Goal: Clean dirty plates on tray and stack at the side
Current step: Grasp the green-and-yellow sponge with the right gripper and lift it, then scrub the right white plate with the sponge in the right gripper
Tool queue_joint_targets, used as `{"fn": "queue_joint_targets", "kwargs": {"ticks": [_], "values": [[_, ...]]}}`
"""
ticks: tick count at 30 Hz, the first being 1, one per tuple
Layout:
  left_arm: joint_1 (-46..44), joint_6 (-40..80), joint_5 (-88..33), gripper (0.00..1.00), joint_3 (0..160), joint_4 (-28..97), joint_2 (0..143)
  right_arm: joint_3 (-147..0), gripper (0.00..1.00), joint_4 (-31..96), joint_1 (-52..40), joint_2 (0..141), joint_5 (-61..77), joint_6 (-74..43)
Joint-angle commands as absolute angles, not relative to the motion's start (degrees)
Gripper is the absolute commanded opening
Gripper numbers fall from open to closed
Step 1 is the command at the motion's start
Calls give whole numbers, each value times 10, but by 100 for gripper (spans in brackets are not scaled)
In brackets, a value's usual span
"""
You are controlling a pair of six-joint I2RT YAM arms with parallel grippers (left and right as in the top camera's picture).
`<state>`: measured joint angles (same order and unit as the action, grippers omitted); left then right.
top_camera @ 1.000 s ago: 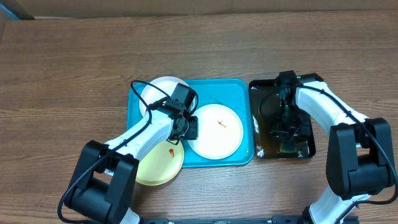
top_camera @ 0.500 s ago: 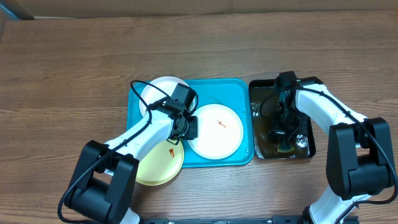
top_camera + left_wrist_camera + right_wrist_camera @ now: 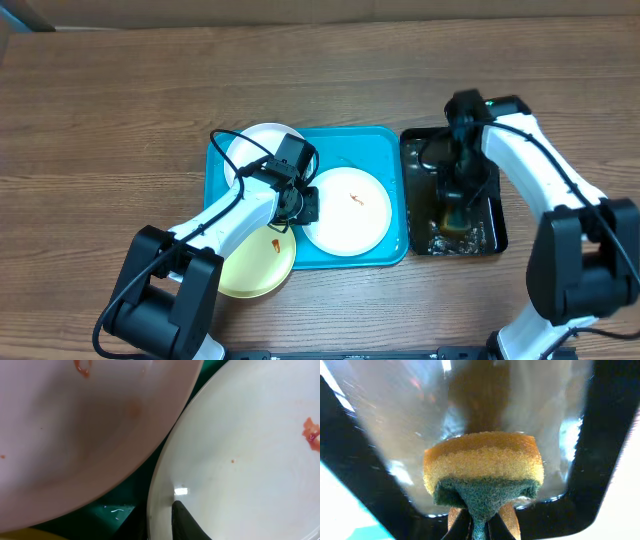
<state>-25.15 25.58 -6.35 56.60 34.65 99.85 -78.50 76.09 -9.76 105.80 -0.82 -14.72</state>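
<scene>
Dirty plates [image 3: 347, 208] number three, and none is yet stacked at the side. Nearest the bench [image 3: 120, 100] front, the yellow-green plate [image 3: 255, 262] lies half off the turquoise tray [image 3: 350, 143], its smear showing. Just beyond, the middle white plate [image 3: 340, 228] sits inside the tray with an orange streak near its centre. The left tool [image 3: 300, 205] rests at this plate's left rim. The wrist view shows one dark finger [image 3: 187, 522] lying on the plate, but whether the tool is pinching the rim cannot be told.

To the right, the right tool [image 3: 455, 205] is clamped tight on a yellow-and-green sponge [image 3: 484, 467], scouring side toward the wrist, poised over the wet black tray [image 3: 412, 190]. At the tray's far left corner, the far white plate [image 3: 255, 145] overhangs the rim.

The step in hand looks like wetting the sponge before the first scrub. Next, the sponge likely has to cross both tray rims to the middle plate's streak, pressing gently while the left tool steadies that plate.
</scene>
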Motion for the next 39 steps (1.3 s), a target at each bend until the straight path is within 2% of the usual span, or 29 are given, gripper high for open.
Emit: {"fn": "queue_joint_targets", "kwargs": {"ticks": [1,14,16,22,29,39], "values": [[-255,258,-70,19,562,345,1004,-797,4,763,-97,1029,-5,-167],[-255,257,-70,19,562,344,1004,-838,4,756,-109,1014,-5,-157],[-255,257,-70,18,562,344,1004,-850,4,754,-130,1007,-6,-146],[-255,257,-70,4,562,344,1004,-856,4,710,-231,1004,-69,-143],[-255,252,-70,4,562,345,1004,-854,4,653,-319,1025,-102,-114],[-255,253,-70,4,562,344,1004,-783,4,551,-348,1065,-103,-103]]}}
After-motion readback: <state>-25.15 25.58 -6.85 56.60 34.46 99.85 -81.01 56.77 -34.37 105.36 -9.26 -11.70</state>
